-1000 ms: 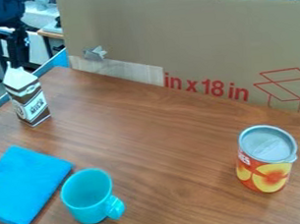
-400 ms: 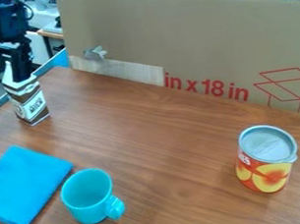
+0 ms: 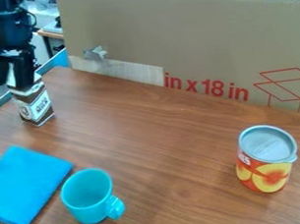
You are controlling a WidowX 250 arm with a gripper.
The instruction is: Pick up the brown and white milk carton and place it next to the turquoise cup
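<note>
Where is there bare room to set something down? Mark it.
Widest on the brown wooden table: between the turquoise mug and the red-and-yellow cylindrical can, back to the cardboard panel. Crowded: around the mug and folded blue cloth, and at the brown-and-white carton, beside the black gripper.

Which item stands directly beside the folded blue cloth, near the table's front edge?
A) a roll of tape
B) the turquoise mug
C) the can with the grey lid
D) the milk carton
B: the turquoise mug stands just right of the blue cloth, its handle pointing away from the cloth.
</note>
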